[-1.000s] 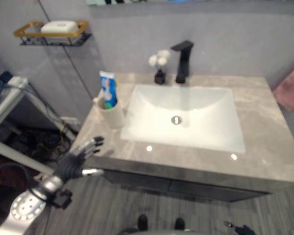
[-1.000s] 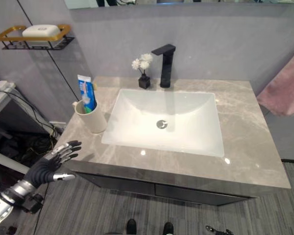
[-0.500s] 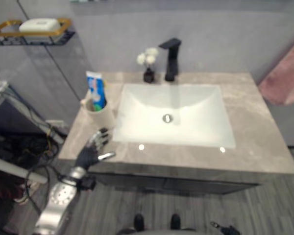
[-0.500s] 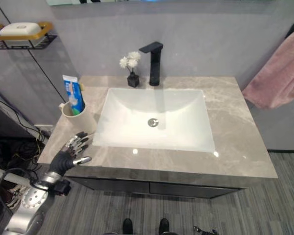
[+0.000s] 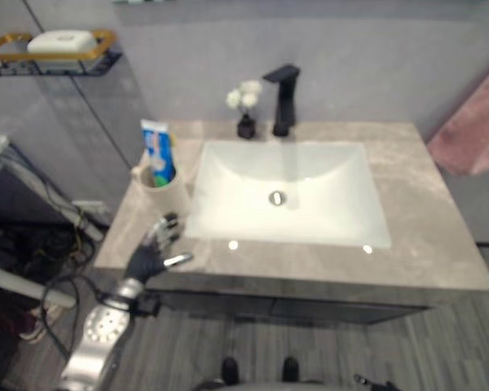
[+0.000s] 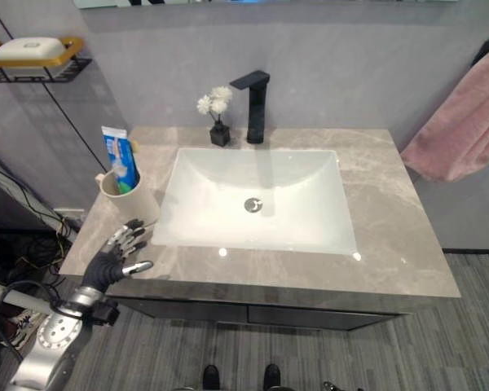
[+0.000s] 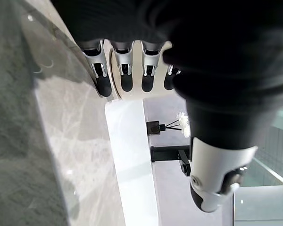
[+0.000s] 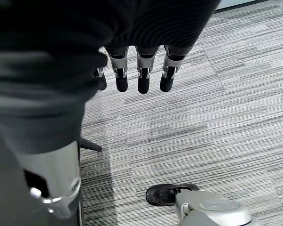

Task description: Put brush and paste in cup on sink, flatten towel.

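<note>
A cream cup [image 6: 127,199] stands on the counter left of the basin [image 6: 310,212]. A blue toothpaste tube [image 6: 120,156] stands upright in it, with something green [image 5: 166,173] beside the tube. A pink towel [image 6: 464,122] hangs bunched on the wall at the right. My left hand [image 6: 116,257] is open, its fingers straight, over the counter's front left corner just in front of the cup. In the left wrist view its fingertips [image 7: 126,84] point at the cup [image 7: 156,94]. My right hand [image 8: 139,70] hangs open over the floor.
A grey marble counter [image 6: 391,212] holds the white basin, a black faucet [image 6: 253,102] and a small vase of white flowers [image 6: 218,122] at the back. A wire shelf with soap [image 6: 28,53] is on the left wall. Cables lie on the floor at the left.
The camera has turned right, bringing more of the towel into view. My left hand has moved sideways and slightly down to just in front of the cup.
</note>
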Robot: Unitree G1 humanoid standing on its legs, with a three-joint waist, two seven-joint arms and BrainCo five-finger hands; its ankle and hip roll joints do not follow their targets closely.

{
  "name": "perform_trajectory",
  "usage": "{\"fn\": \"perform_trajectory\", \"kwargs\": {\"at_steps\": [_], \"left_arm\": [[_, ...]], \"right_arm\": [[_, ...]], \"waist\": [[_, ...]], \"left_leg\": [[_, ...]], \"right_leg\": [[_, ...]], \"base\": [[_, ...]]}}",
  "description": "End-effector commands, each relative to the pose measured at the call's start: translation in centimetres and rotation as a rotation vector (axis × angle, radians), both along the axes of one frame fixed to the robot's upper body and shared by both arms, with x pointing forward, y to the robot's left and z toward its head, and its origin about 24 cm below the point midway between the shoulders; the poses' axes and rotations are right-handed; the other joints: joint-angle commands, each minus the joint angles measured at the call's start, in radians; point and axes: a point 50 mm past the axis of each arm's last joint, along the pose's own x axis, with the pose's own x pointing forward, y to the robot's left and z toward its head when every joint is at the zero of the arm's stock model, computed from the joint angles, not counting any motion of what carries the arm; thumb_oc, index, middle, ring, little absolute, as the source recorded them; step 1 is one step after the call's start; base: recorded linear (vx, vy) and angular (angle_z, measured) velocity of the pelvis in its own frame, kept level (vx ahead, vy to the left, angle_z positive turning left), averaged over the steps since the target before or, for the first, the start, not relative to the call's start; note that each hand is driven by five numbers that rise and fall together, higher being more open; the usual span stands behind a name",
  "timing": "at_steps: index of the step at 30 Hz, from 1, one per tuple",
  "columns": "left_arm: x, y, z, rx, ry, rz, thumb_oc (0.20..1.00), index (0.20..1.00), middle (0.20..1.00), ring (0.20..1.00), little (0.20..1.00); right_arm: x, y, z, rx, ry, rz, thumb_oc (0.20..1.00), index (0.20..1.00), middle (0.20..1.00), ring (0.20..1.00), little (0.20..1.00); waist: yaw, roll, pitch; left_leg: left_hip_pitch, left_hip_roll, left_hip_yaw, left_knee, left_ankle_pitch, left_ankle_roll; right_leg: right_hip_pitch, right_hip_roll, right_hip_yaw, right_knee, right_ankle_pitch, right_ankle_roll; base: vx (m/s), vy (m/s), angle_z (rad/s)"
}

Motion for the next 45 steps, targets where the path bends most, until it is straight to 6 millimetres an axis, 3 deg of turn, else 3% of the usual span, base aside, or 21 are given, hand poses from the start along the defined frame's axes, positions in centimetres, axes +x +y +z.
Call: {"fn": "perform_trajectory", "kwargs": {"at_steps": [1, 19, 45], "left_arm": [[0.5, 0.0, 1.1, 0.044, -0.075, 0.0, 1.0, 1.0, 1.0, 1.0, 1.0], [2.5, -2.0, 2.6, 0.029, -0.174, -0.022, 1.0, 1.0, 1.0, 1.0, 1.0], [3.6, -0.8, 4.7, 0.058, -0.291, 0.091, 1.0, 1.0, 1.0, 1.0, 1.0]], "right_arm": [[1.1, -0.2, 0.2, -0.037, -0.009, 0.021, 1.0, 1.0, 1.0, 1.0, 1.0], [1.4, 0.1, 0.2, -0.057, -0.002, 0.057, 1.0, 1.0, 1.0, 1.0, 1.0], [0.6, 0.1, 0.1, -0.066, 0.008, 0.041, 1.0, 1.0, 1.0, 1.0, 1.0]], "waist": [[-0.008, -0.046, -0.012], [-0.026, -0.057, -0.02], [-0.042, -0.057, -0.019]], "left_leg": [[0.004, 0.018, 0.077, 0.013, -0.122, 0.025], [0.005, 0.025, 0.079, 0.013, -0.125, 0.021], [-0.005, 0.028, 0.088, 0.013, -0.127, 0.019]], "right_leg": [[-0.02, -0.039, 0.019, 0.0, -0.075, 0.046], [-0.023, -0.03, 0.028, 0.0, -0.078, 0.044], [-0.037, -0.027, 0.042, 0.0, -0.075, 0.044]], "base": [[0.0, 0.0, 0.0], [0.0, -0.001, -0.01], [0.0, -0.001, -0.01]]}}
